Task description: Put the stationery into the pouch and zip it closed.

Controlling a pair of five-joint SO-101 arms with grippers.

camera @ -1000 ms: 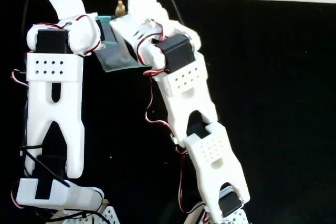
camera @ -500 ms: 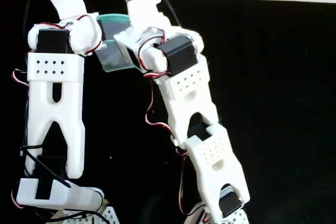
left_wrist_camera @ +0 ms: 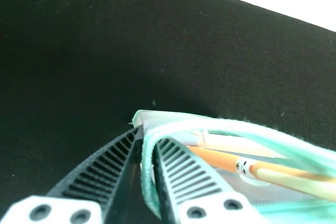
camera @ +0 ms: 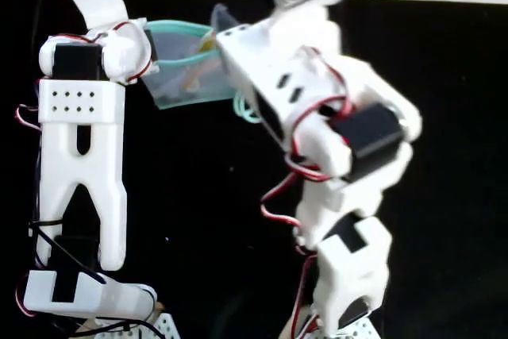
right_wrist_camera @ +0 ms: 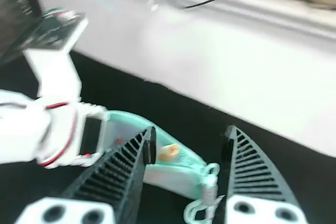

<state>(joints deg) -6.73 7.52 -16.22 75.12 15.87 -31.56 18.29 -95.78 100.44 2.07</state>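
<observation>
A translucent pouch [camera: 189,85] with teal edging hangs above the black table between the two arms. My left gripper [left_wrist_camera: 147,140] is shut on its teal rim, and in the high view that gripper [camera: 155,47] sits at the pouch's left end. An orange pencil [left_wrist_camera: 220,161] and a cream one lie inside the pouch [left_wrist_camera: 173,121]. My right gripper [right_wrist_camera: 190,135] is open, one finger on each side of the pouch's [right_wrist_camera: 168,174] other end, just above the teal zipper pull [right_wrist_camera: 207,198]. From above, this gripper [camera: 226,33] is at the pouch's right end, with the pull loops [camera: 248,109] dangling below.
The black cloth [camera: 444,77] covers the table, and a white wall [right_wrist_camera: 220,61] rises behind its far edge. The left arm [camera: 83,156] stands along the left side. The right arm [camera: 349,164] fills the middle, with red wires [camera: 282,188] hanging beside it.
The right arm has swung up and to the right, uncovering the pouch. The pouch's teal rim now stretches further right, between the two grippers. The left arm has stayed put.
</observation>
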